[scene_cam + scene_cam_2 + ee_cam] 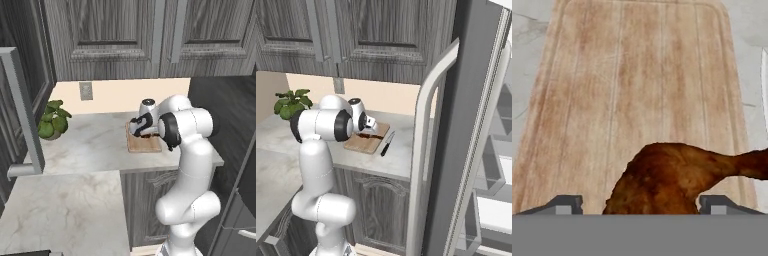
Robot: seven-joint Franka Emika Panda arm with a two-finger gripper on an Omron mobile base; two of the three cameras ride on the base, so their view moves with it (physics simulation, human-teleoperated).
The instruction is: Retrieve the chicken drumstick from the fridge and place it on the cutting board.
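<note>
Gripper: two-finger gripper (pixel 639 204) of the white arm, low over the board; jaws stand apart, one dark tip each side of the meat w/ a gap to it on both sides, so open, not clamping.
Drumstick: reddish-brown cooked chicken drumstick (pixel 677 175) lies on the board, thick end between the fingertips (pixel 564 204), thin bone end pointing toward the board's knife-side edge. In right base view only a dark sliver of it (pixel 367 136) shows under the hand.
Board: flat rectangular light-brown wooden cutting board (pixel 632 75), visible grain + a shallow groove round its rim; sits on the counter near the front edge, short of the fridge-side corner. Also seen in left base view (pixel 145 145) and right base view (pixel 361 145), partly behind the arm.
Knife: black-handled knife (pixel 387 143) on the counter just beside the board's fridge-side long edge, roughly parallel to it; can't tell if touching.
Counter: pale marbled counter (pixel 95 145), L-shaped.
Plant: leafy green potted plant (pixel 52 120) at the counter's far end from the fridge, well apart from the board.
Fridge: tall dark-grey fridge (pixel 471 125) at the counter's end; door w/ long pale-grey curved bar handle (pixel 423 130) swung open, white interior + clear shelves visible behind it.
Cabinets: grey wood-grain wall cabinets (pixel 120 35) above the counter, doors shut.
</note>
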